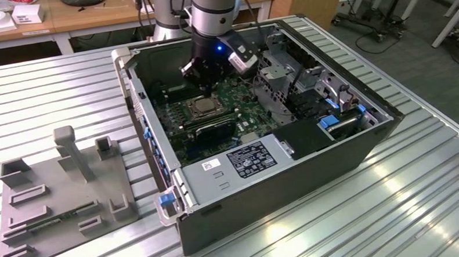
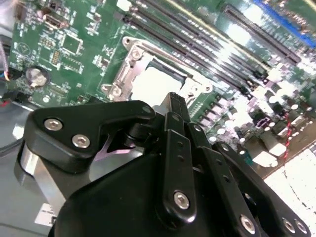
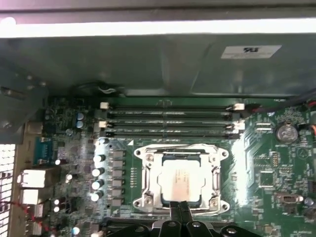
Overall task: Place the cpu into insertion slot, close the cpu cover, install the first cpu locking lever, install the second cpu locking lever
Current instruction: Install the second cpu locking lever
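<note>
The cpu (image 3: 181, 180) sits under the closed cpu cover (image 3: 180, 154); tool (image 3: 180, 210) fingers together.

In the second wrist view the black jointed pincer (image 2: 174, 101) is covering one edge of the thin silver metal cover frame (image 2: 129, 74) and part of the pale square chip (image 2: 155, 84) lying in its window, and glare is washing out that chip's top. In the first wrist view the pincer's narrow black fingertips (image 3: 179, 210) are overlapping the frame's near edge (image 3: 180, 210), while the picture's edge is cutting off the linkage behind them. In the exterior view the fingertips are showing below the black wrist body (image 1: 211, 62), and the locking levers beside the small socket (image 1: 203, 108) are too small to make out.
</note>
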### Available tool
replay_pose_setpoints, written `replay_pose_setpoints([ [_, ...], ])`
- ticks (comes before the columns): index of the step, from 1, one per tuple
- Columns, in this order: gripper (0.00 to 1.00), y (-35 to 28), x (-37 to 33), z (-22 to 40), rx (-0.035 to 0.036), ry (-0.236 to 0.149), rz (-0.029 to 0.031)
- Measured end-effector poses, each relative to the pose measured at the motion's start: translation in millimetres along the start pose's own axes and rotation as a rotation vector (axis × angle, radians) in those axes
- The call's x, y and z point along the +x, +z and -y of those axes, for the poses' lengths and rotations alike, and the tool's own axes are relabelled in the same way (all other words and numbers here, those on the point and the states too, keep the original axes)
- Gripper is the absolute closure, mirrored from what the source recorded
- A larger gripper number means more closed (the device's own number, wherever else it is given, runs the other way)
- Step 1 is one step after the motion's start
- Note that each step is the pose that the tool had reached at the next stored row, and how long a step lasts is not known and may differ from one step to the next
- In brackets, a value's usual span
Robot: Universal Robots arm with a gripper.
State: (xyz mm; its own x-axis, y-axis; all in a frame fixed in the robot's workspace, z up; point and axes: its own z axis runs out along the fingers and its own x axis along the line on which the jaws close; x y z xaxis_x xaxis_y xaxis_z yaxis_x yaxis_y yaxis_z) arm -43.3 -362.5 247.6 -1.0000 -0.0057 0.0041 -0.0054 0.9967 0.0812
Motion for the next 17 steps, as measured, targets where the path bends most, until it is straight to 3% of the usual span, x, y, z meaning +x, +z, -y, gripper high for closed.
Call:
replay_pose_setpoints([
  [4, 0.89, -0.3, -3.4, -0.9, 0.0002, 0.000, -0.0001],
  [10, 0.89, -10.7, -3.4, -1.8, 0.0002, 0.000, 0.0000],
  [17, 0.89, -13.8, -3.4, -2.1, 0.0001, 0.000, 0.0000],
])
